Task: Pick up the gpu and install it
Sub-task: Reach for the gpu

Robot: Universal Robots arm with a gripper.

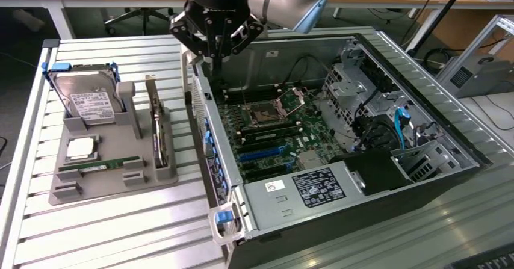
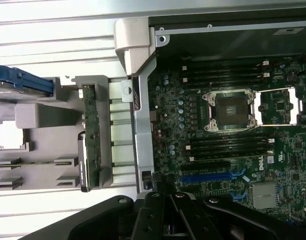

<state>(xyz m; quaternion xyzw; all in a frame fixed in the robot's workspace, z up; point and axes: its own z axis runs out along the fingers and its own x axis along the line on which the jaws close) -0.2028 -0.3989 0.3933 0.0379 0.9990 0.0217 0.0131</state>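
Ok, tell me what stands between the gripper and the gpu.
Nothing visible. The shut gripper hangs over the case wall; the gpu stands on edge in the gray holder beside that wall, top edge uncovered.

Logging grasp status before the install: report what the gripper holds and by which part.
Nothing is held. The gripper is shut and empty above the case wall; the gpu stands on edge in its grey holder.
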